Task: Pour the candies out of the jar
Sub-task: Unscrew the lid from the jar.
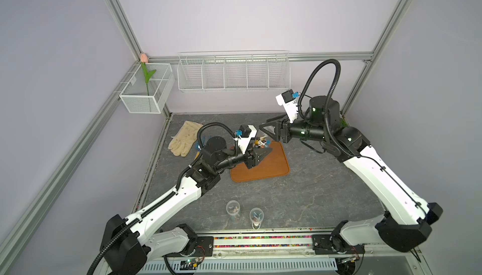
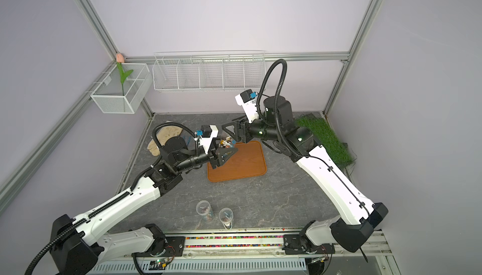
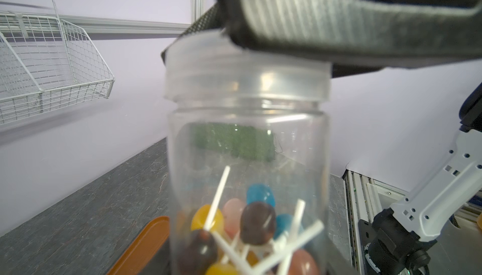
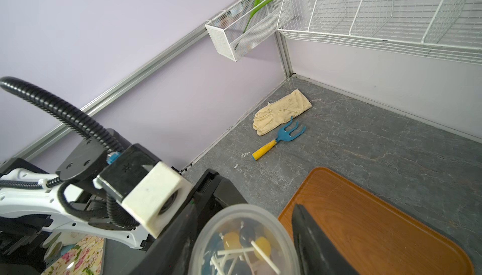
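A clear plastic jar (image 3: 247, 135) stands upright over the far left corner of the brown tray (image 1: 271, 166). The candies (image 3: 258, 221), small lollipops with blue, brown, orange and pink heads, lie in a heap at its bottom. My left gripper (image 1: 263, 148) is shut on the jar's body from the left; its fingers show at the bottom of the left wrist view. My right gripper (image 4: 245, 239) comes down from the right, one finger on each side of the translucent lid (image 4: 234, 212), both touching it. In both top views the jar (image 2: 226, 142) sits between the two grippers.
A cream glove (image 4: 281, 112) and a blue hand rake (image 4: 276, 140) lie by the left wall. Two clear cups (image 1: 233, 208) (image 1: 256, 216) stand near the front edge. A green grass mat (image 2: 323, 135) lies at the right. Wire baskets (image 1: 232, 73) and a mesh box (image 1: 147, 91) hang on the walls.
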Controlling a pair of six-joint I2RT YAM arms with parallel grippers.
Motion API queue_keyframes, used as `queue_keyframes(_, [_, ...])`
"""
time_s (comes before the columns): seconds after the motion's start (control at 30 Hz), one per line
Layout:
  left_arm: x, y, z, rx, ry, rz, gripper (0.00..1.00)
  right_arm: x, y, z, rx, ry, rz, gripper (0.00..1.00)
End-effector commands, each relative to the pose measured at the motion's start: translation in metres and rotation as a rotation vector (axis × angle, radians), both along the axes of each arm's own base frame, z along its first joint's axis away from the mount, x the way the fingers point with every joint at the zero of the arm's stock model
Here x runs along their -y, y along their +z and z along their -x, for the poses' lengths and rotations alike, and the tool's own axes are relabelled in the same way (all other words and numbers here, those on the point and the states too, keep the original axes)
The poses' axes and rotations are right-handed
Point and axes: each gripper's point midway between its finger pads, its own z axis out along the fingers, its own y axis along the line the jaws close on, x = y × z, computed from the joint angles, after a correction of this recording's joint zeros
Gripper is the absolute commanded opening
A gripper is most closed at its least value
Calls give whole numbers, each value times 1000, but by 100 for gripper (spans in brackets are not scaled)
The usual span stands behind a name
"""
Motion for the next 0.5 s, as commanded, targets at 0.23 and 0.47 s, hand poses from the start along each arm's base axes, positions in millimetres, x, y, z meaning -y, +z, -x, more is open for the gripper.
queue_keyframes(0.23, [-3, 22, 8, 40, -20, 52, 42, -15, -8, 13, 37, 143, 19, 51])
queue_keyframes(0.47, [1, 31, 22, 41, -104, 52, 42, -16, 23, 55, 229, 490, -81, 53])
